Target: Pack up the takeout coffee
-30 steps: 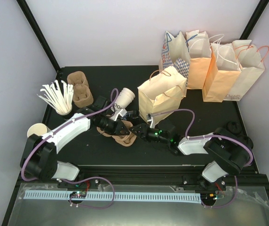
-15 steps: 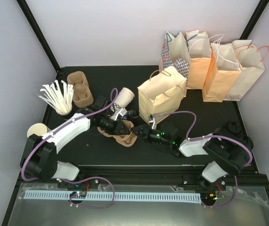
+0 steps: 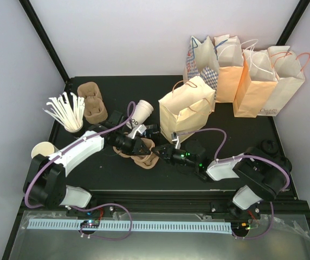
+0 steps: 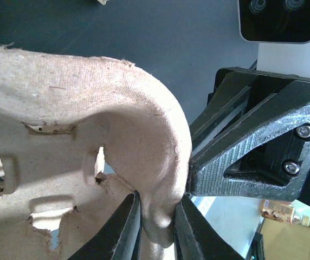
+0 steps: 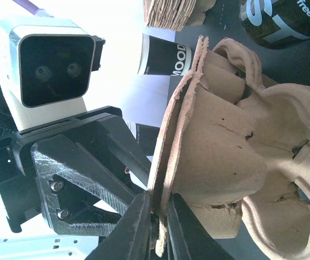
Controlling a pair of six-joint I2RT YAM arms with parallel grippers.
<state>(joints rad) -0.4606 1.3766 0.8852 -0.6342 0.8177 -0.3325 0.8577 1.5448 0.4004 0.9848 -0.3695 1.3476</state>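
Note:
The takeout coffee cup point(image 3: 140, 115), white with black lettering, lies tilted on the black table behind the arms. Both grippers meet at the brown pulp cup carrier point(image 3: 144, 158) in the table's middle. My left gripper point(image 3: 139, 145) is shut on a fold of the carrier's wall point(image 4: 156, 216). My right gripper point(image 3: 159, 153) is shut on the carrier's thin rim point(image 5: 159, 216), where two layers of pulp show side by side. No lid is on the cup.
A tan paper bag point(image 3: 186, 108) stands just behind the right arm, with several more bags point(image 3: 247, 76) at the back right. A stack of carriers point(image 3: 91, 101), a holder of white stirrers point(image 3: 65, 111) and a cream cup point(image 3: 43, 149) are at the left. A black cup with pale lettering point(image 5: 274, 21) lies nearby.
My right gripper's jaws have closed onto the carrier's rim; a second ago they stood wider around it. The left gripper keeps its hold and has barely moved.

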